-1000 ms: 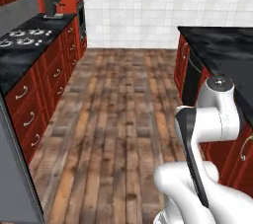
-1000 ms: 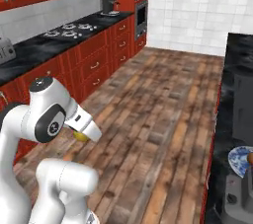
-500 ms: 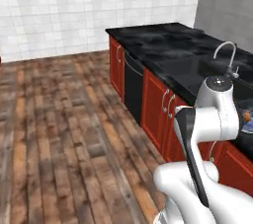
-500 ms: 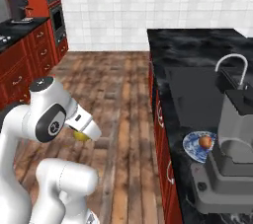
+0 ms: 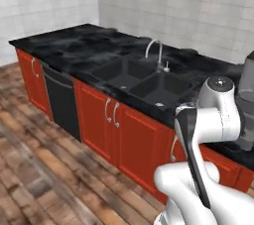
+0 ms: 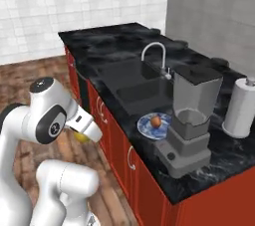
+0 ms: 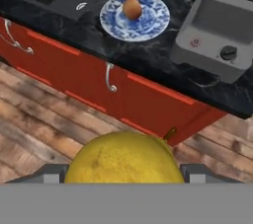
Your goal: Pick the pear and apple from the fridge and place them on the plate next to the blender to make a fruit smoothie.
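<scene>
Hand view, nearest: pear (image 7: 124,158) sits large at the bottom of frame, lower part hidden behind the grey gripper body. The gripper (image 7: 124,172) is closed on it; only grey stubs of the fingers (image 7: 51,172) show at either side of the fruit, tips hidden behind it. In the right base view the pear (image 6: 80,136) is a small yellow patch under the wrist, mostly covered by the arm, well short of the counter and over the wood floor (image 7: 34,129).

Beyond the pear: red cabinet fronts (image 7: 74,77) with curved handles, then the black counter (image 7: 148,55) edge.

On the counter: plate (image 7: 135,16), blue-patterned, with the apple (image 7: 132,8) resting on it, toward the far side of centre. Same pair in the right base view, plate (image 6: 148,126) and apple (image 6: 156,120), just beside the blender (image 6: 191,120) base. In the hand view the blender (image 7: 220,30) is cropped at top and right; only the boxy base with a knob is visible.

Farther: double sink (image 6: 134,83) with curved faucet (image 6: 158,56), paper-towel roll (image 6: 240,108) past the blender. In the left base view the blender (image 5: 246,102) is cut off at the right edge and partly behind the arm.
</scene>
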